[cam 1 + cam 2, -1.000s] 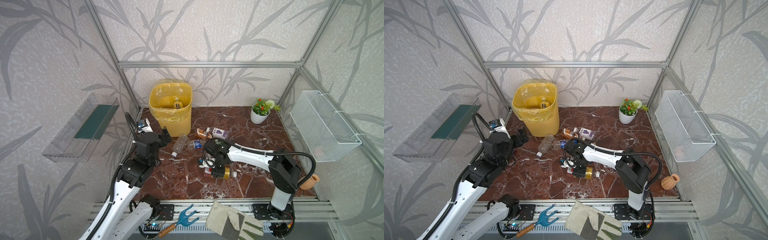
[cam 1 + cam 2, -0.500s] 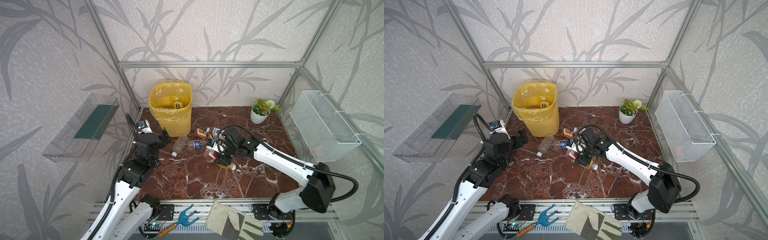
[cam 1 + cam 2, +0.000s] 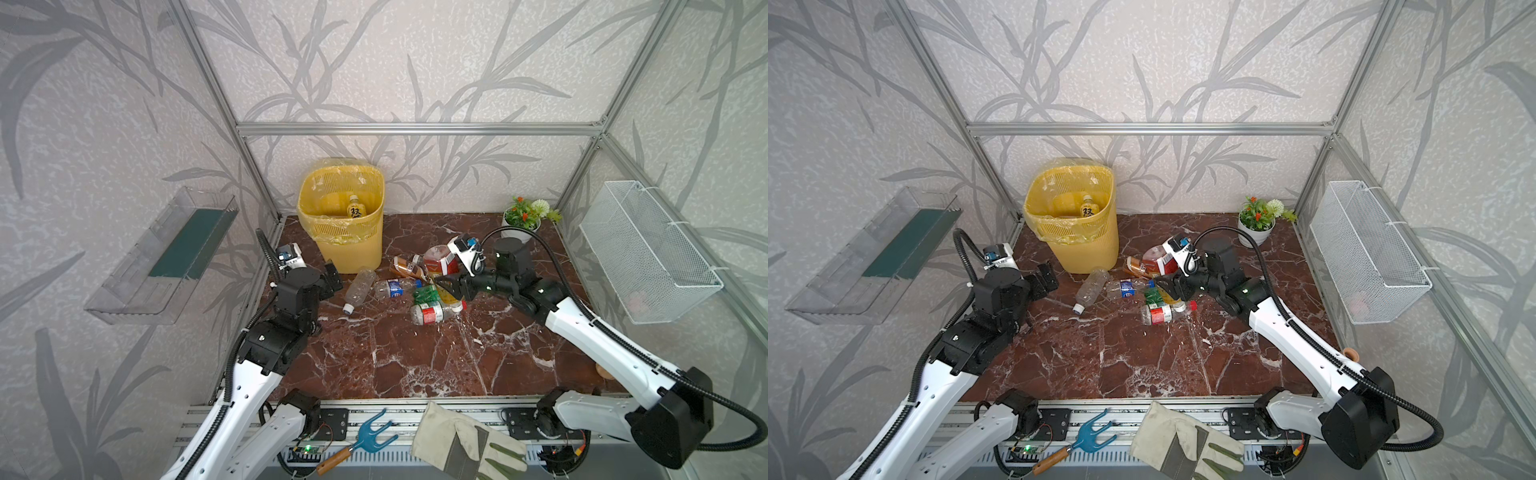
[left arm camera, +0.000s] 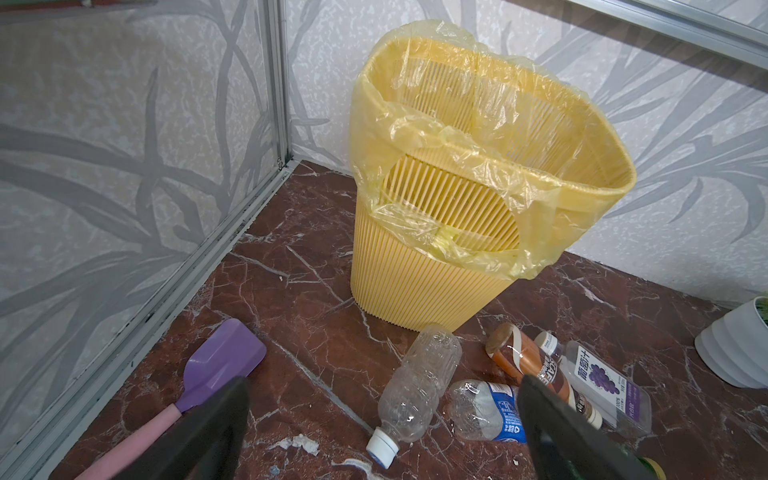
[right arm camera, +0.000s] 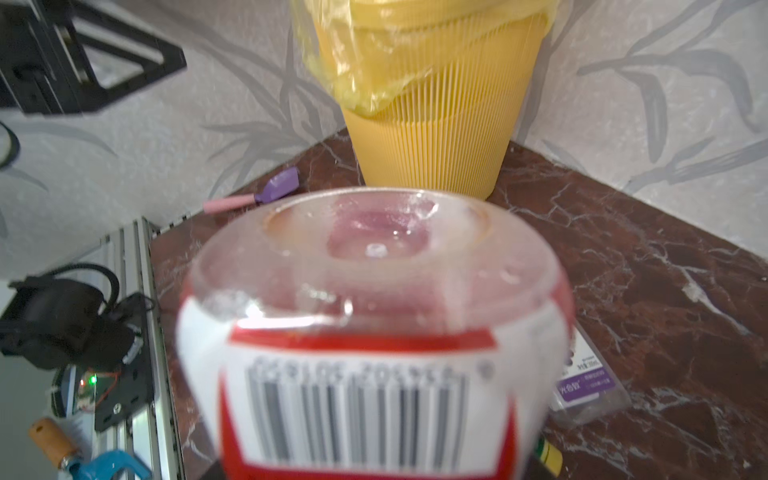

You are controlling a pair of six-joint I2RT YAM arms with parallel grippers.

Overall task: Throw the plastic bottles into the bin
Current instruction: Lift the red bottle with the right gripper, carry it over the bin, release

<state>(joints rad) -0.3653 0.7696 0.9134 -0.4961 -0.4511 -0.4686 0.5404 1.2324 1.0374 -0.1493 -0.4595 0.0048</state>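
Note:
The yellow bin [image 3: 345, 245] [image 3: 1084, 249] [image 4: 415, 282] [image 5: 432, 153] stands at the back left with one bottle [image 3: 355, 208] inside. My right gripper [image 3: 451, 284] [image 3: 1169, 284] is shut on a red-labelled bottle [image 3: 440, 259] [image 5: 374, 332], held above the pile; the bottle hides the fingers in the right wrist view. On the floor lie a clear bottle [image 3: 359, 286] [image 4: 419, 386], a blue-labelled one [image 3: 392, 287] [image 4: 486, 409], a brown one [image 3: 409, 268] [image 4: 528, 365], a green one [image 3: 426, 293], a second red-labelled one [image 3: 432, 311] and a purple-labelled one [image 4: 602, 386]. My left gripper [image 3: 332, 278] [image 4: 382, 386] hovers open, left of the clear bottle.
A purple spatula [image 4: 224, 365] lies by the left wall. A potted plant [image 3: 521, 216] stands at the back right. A wire basket [image 3: 648, 253] hangs on the right wall, a clear tray [image 3: 166, 257] on the left. A glove [image 3: 465, 444] and a blue rake [image 3: 365, 432] lie on the front rail.
My right arm has lifted the red-labelled bottle out of the pile and carried it up and toward the back. The left arm has stayed put.

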